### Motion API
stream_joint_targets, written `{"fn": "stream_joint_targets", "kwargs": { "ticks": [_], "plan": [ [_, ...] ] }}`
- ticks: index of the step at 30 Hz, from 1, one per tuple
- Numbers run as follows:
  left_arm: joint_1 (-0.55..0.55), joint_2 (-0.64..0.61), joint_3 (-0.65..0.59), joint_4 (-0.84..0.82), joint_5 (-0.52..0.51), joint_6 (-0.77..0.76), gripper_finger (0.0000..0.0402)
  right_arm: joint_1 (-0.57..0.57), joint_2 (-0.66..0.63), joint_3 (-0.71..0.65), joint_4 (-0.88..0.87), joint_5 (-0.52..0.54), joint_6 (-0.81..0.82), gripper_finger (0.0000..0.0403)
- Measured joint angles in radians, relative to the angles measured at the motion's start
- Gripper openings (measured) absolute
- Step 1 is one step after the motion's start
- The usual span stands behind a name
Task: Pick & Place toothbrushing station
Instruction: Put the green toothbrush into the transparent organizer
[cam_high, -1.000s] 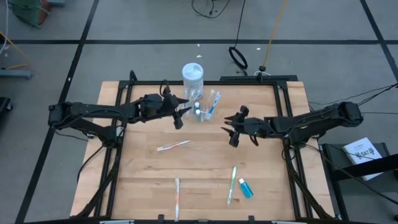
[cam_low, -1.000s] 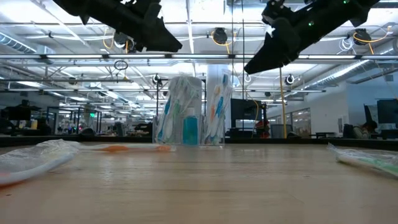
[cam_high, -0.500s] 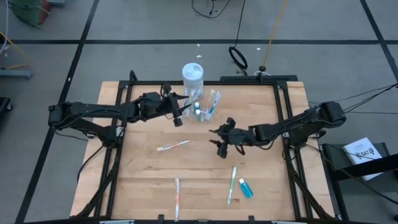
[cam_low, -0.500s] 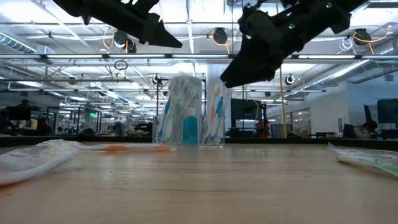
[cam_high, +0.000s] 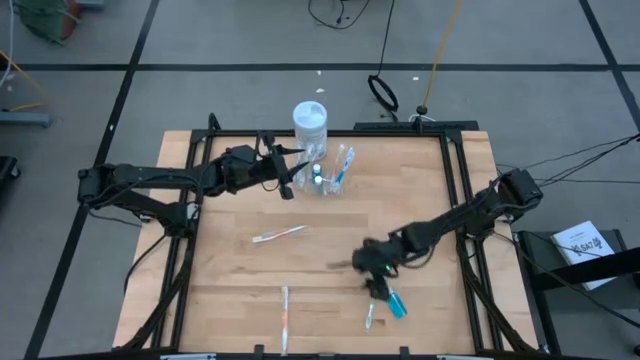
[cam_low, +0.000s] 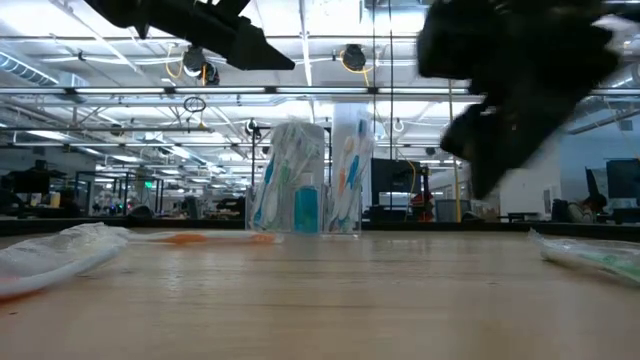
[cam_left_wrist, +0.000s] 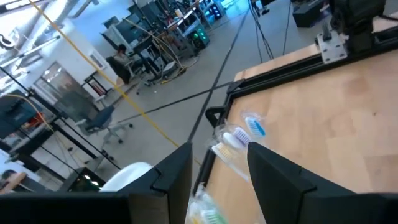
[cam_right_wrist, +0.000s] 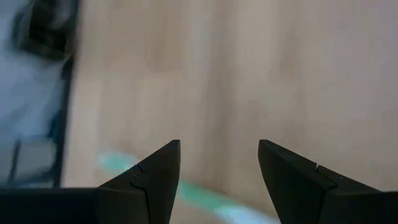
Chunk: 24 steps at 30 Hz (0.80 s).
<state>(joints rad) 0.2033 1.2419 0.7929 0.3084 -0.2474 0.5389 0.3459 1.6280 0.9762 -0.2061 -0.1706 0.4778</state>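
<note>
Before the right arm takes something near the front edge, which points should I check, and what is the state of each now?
1. Right gripper fingers open, empty: ok.
2. It is over the green wrapped toothbrush and small blue tube: ok.
3. Exactly which one lies between its fingers: cannot tell.
4. Left gripper clear of that area, beside the clear plastic compartment holder: ok.
5. Holder upright by the white lidded jar: ok.

overhead, table-level, two wrist views, one blurred
</note>
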Motion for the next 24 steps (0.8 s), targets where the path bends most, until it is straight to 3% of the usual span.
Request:
{"fn": "stream_joint_targets", "kwargs": {
  "ticks": [5,9,18,24],
  "plan": [
    [0.012,0.000,0.000,0.000,0.000,0.010,0.0161,0.081,0.002,-0.064,0.014,-0.008,-0.054,0.0208],
    [0.027,0.000,0.000,0.000,0.001,0.000,0.0161,0.132,0.002,-0.126,0.035,0.091,-0.166,0.0208],
    [0.039,0.000,0.000,-0.005,0.002,-0.028,0.0161,0.161,0.001,-0.251,0.272,0.152,-0.395,0.0206],
    [0.039,0.000,0.000,-0.006,0.002,-0.044,0.0161,0.144,0.001,-0.306,0.388,0.193,-0.548,0.0165]
  ]
}}
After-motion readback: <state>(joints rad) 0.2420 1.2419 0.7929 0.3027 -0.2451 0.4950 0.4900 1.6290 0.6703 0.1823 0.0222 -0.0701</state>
